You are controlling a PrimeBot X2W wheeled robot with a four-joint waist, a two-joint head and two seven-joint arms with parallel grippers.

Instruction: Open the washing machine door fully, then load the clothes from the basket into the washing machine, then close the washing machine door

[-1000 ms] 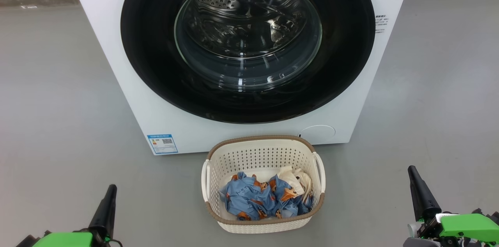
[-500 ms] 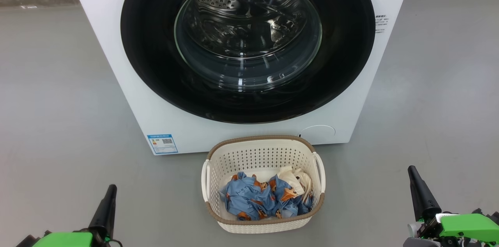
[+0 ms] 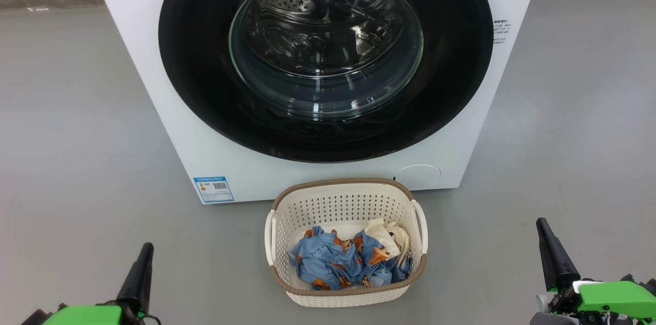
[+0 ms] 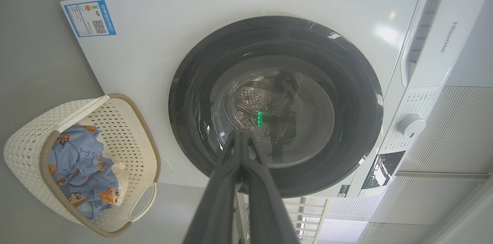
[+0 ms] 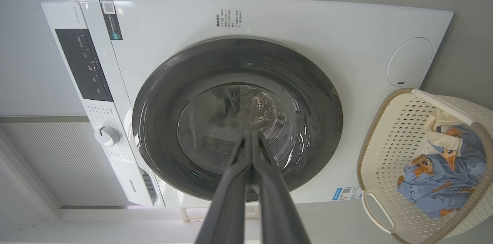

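The white washing machine (image 3: 154,84) stands straight ahead with its round door (image 3: 195,84) shut flat against the front; the steel drum shows through the glass bowl (image 3: 325,43). On the floor before it sits the cream basket (image 3: 338,197) holding the blue printed clothes (image 3: 338,261) and a cream cloth (image 3: 384,235). My left gripper (image 3: 146,247) rests low at the left, shut and holding nothing. My right gripper (image 3: 540,222) rests low at the right, also shut and holding nothing. The door (image 4: 192,94) (image 5: 161,94) and basket (image 4: 23,147) (image 5: 385,136) show in both wrist views, past the closed fingers (image 4: 240,140) (image 5: 250,140).
Grey floor (image 3: 77,135) spreads to both sides of the machine and around the basket. A blue label (image 3: 213,189) and a round cap (image 3: 417,174) sit low on the machine's front. The control knob (image 4: 411,125) and a dark panel (image 5: 83,65) lie at its top.
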